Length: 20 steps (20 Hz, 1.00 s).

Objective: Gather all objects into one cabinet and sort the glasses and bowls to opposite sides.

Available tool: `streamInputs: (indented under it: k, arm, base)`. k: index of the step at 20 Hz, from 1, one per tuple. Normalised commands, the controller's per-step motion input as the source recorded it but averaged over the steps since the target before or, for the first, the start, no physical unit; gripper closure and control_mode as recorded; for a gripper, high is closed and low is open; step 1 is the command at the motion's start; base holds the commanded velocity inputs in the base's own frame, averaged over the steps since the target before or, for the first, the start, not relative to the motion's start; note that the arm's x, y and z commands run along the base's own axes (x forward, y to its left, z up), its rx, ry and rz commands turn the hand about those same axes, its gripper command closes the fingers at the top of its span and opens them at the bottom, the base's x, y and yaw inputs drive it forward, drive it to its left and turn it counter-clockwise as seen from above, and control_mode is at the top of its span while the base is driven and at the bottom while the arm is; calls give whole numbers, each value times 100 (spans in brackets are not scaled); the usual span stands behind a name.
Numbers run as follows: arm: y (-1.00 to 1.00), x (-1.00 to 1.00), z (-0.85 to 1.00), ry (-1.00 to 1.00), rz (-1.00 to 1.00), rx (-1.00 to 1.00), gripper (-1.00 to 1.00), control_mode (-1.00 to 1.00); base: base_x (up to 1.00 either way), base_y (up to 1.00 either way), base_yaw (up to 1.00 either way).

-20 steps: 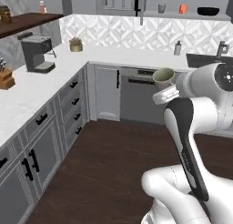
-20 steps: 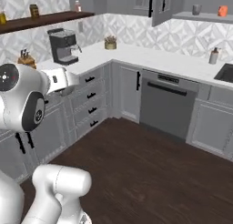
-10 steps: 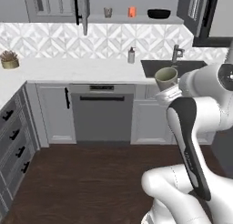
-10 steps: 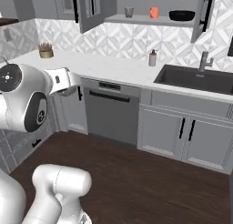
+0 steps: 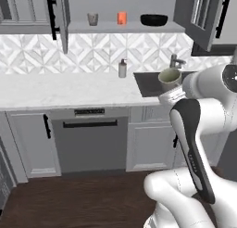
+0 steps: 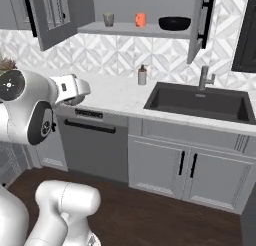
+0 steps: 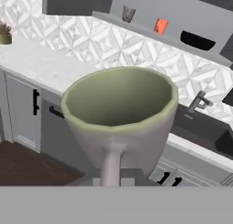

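- Up close, the gripper (image 5: 170,93) is clamped shut on an olive-grey cup (image 7: 119,119), held upright with its mouth up; in the hand view the cup's handle points down toward the camera.
- From the left base view, the held cup (image 5: 169,79) hangs in the air in front of the sink (image 5: 150,82), at about bench height.
- From the right base view, the cup sits at the end of the white forearm, in front of the dishwasher (image 6: 95,147) and mostly hidden by the arm.
- Beyond it, a grey soap dispenser (image 6: 142,75) stands on the bench (image 6: 112,95), just left of the sink, with the faucet (image 6: 203,78) behind the basin.
- Higher up, the wall cabinet (image 6: 131,29) stands with both doors open.
- On its shelf, another olive-grey cup (image 6: 108,19) is at the left, an orange cup (image 6: 140,20) near the middle, and a black bowl (image 6: 174,23) at the right, all apart from one another.
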Motion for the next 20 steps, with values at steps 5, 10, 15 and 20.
streamInputs:
  k: [5,10,15,20]
  arm:
    - [0,0,0,0,0,0,100,100]
    - [0,0,0,0,0,0,100,100]
    - [0,0,0,0,0,0,100,100]
    - [0,0,0,0,0,0,100,100]
  base:
    - [100,41,-35]
    - [97,69,-24]
    - [77,46,-2]
    - [40,-27,6]
